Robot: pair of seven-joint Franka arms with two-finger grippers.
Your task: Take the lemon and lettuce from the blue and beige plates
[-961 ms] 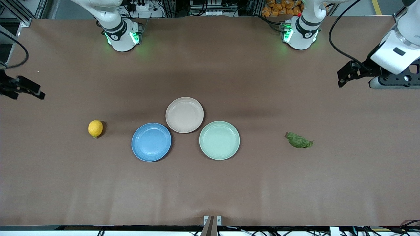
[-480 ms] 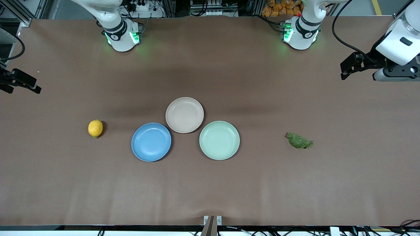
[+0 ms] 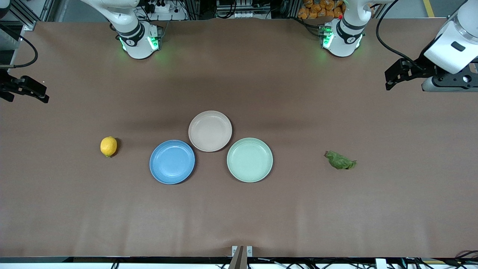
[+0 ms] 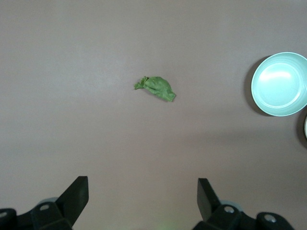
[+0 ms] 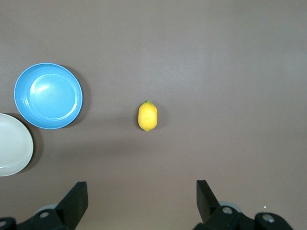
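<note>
The yellow lemon (image 3: pixel 108 146) (image 5: pixel 147 116) lies on the bare table toward the right arm's end, beside the empty blue plate (image 3: pixel 172 161) (image 5: pixel 48 96). The empty beige plate (image 3: pixel 210 130) (image 5: pixel 12 143) is close to the blue one and sits farther from the front camera. The green lettuce (image 3: pixel 340 160) (image 4: pixel 156 88) lies on the table toward the left arm's end. My left gripper (image 3: pixel 392 76) (image 4: pixel 143 194) hangs open high over that end, with nothing in it. My right gripper (image 3: pixel 39 93) (image 5: pixel 142 196) hangs open over the table's edge at the right arm's end, also holding nothing.
An empty mint green plate (image 3: pixel 250 160) (image 4: pixel 280 84) sits between the blue plate and the lettuce, close to the beige plate. The two arm bases (image 3: pixel 138 41) (image 3: pixel 341 37) stand along the table edge farthest from the front camera.
Both grippers have drifted slightly toward the bases' side of the table, still open. The lemon, lettuce and plates have not moved.
</note>
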